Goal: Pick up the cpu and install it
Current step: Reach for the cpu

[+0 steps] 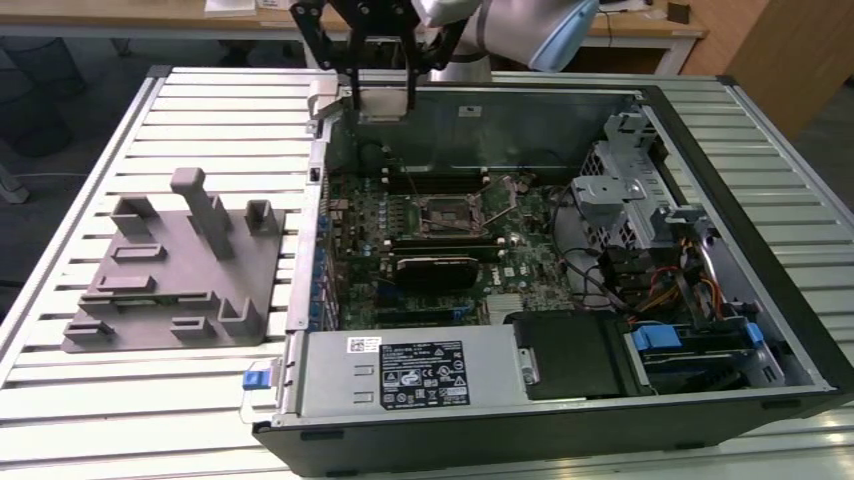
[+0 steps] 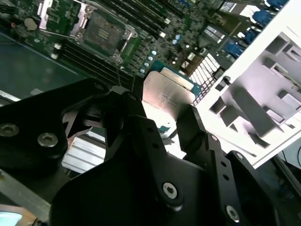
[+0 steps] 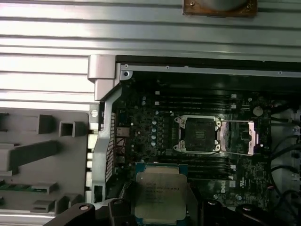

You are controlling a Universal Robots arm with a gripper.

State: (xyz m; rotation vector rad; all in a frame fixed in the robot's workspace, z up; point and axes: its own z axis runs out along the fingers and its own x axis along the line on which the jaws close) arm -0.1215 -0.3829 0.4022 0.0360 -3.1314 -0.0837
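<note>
The cpu (image 1: 380,101) is a small square chip with a silvery top, and my gripper (image 1: 378,85) is shut on it by two opposite edges. It hangs high over the far left corner of the open computer case (image 1: 747,200) in the exterior view. Both wrist views show the cpu (image 2: 169,94) (image 3: 160,192) between the black fingers (image 2: 190,123). The motherboard's open socket (image 1: 447,212) (image 3: 197,134) (image 2: 103,33) lies below, well clear of the chip, with its metal load frame (image 3: 241,137) folded back beside it.
A grey fixture with upright posts (image 1: 174,270) (image 3: 37,155) sits on the slatted table (image 1: 120,400) at the exterior view's left of the case. Inside the case are a power supply (image 1: 400,375), a drive cage (image 1: 641,190) and cable bundles (image 1: 654,290).
</note>
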